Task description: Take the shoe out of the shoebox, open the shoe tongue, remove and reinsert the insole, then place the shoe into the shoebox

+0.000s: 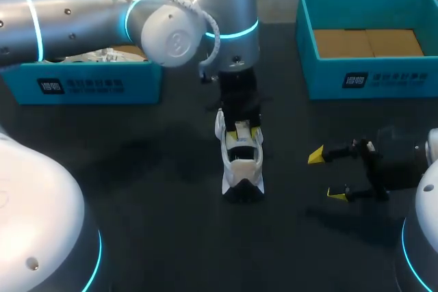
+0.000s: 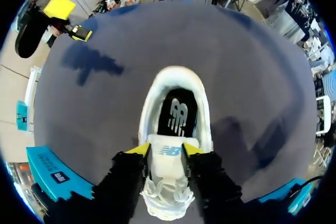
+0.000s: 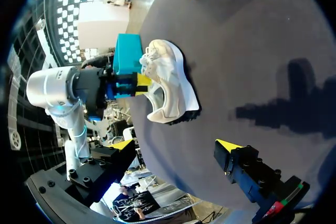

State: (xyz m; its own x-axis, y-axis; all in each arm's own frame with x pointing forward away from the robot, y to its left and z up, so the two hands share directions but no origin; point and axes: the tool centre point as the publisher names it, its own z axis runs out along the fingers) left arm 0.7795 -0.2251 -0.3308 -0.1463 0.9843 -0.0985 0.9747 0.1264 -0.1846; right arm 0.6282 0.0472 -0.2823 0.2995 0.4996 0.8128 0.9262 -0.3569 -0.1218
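Shoe [image 1: 241, 169] stands on its sole at the middle of the bench [image 1: 137, 182], outside both the left teal box [image 1: 82, 87] and the right teal box [image 1: 369, 76]. Long axis runs away from the robot: heel nearest, toe under the left arm's wrist.

Left pincer [image 2: 165, 149] comes straight down over the laces. It is narrow, with both yellow tips pressed on the sides of the tongue [image 2: 170, 155], which stands up from the opening. Ahead of those tips, toward the heel, the shoe's mouth is open. The black insole [image 2: 177, 115] lies flat inside.

Right pincer [image 1: 327, 174] hangs wide and empty, near the shoe's right flank but apart from it, fingers pointing at its side.

Judgement: tongue step in hand, insole not yet out. Left arm is busy with the tongue, so the free right arm is the likelier one for the insole. It would need to come in over the heel end, above the collar.

Shoe is white and low-cut, with a padded collar, white laces and a dark sole edge at the heel. Looks light, so it may tip or slide under a sideways pull.
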